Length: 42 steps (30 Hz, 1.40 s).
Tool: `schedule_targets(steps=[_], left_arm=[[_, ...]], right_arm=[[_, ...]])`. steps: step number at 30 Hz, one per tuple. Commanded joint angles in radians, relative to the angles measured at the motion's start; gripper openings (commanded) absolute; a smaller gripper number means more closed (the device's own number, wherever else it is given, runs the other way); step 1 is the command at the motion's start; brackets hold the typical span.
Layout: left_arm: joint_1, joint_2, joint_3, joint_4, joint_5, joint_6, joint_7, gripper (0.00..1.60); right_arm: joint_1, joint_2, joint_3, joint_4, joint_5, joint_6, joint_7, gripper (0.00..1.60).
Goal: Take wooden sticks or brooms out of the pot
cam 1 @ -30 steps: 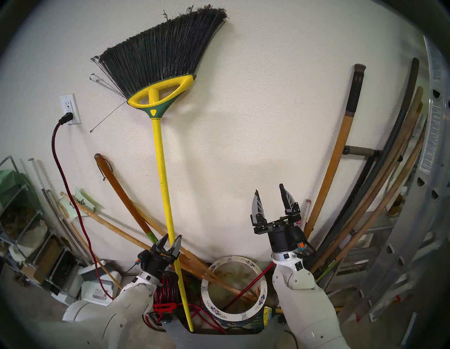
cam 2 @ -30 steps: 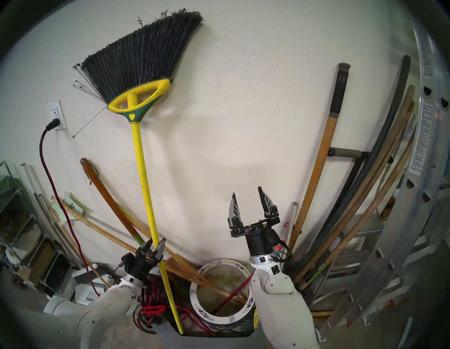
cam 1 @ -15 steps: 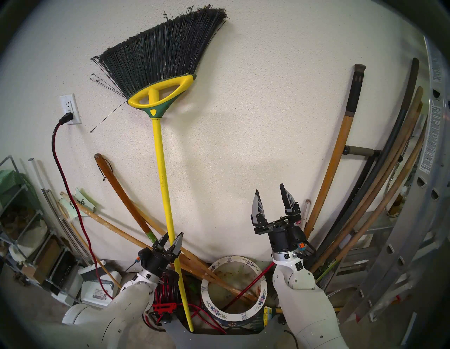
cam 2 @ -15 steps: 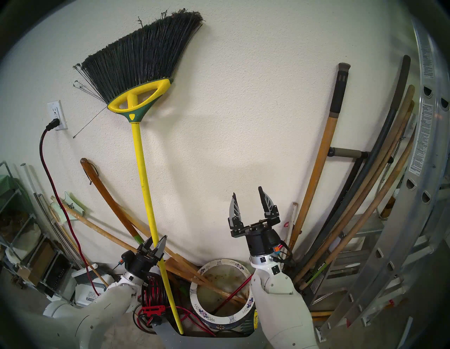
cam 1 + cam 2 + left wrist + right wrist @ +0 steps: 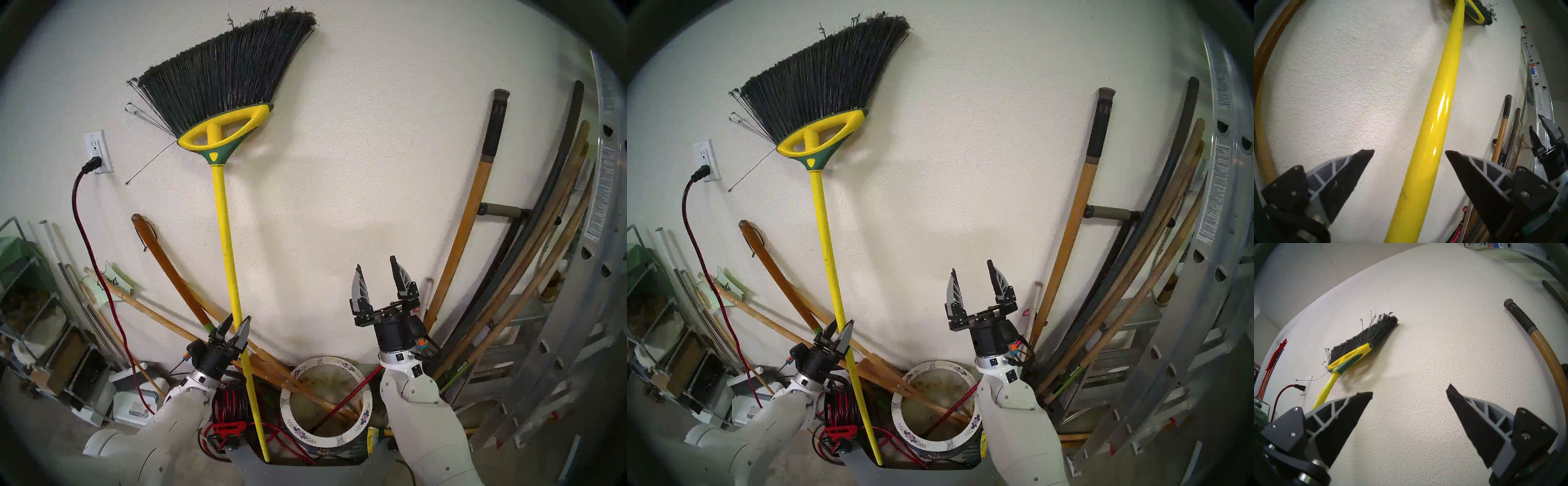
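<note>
The yellow broom leans on the wall, bristles up, its pole's foot on the floor left of the pot. My left gripper is open around the pole low down; in the left wrist view the pole runs between the fingers without touching them. Tan wooden poles lean leftward out of the pot, and a thin red stick also lies in it. My right gripper is open and empty, pointing up above the pot's right side, facing bare wall.
A red-and-black cable reel stands left of the pot. A wall outlet with a dark cord and wire shelves are at the left. Long-handled tools and an aluminium ladder lean at the right.
My left gripper has slid a little up and to the left along the yellow pole, still open. The broom and the right arm have not moved.
</note>
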Motion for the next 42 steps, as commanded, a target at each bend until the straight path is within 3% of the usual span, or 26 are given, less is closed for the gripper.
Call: schedule_targets(steps=[1,20,29,42], left_arm=[[0.022,0.007,-0.005,-0.056,-0.029,0.015,-0.106,1.60],[0.054,0.027,-0.044,-0.170,-0.131,0.129,-0.187,1.60],[0.086,0.044,-0.068,-0.267,-0.186,0.177,-0.201,1.60],[0.172,0.078,-0.175,-0.425,-0.319,0.209,-0.201,1.60]], right_arm=[[0.002,-0.013,0.002,0.003,0.007,0.000,0.014,1.60],[0.003,-0.029,0.020,0.008,0.028,0.000,0.058,1.60],[0.004,-0.038,0.029,0.011,0.039,0.000,0.080,1.60],[0.006,-0.057,0.049,0.017,0.059,0.000,0.123,1.60]])
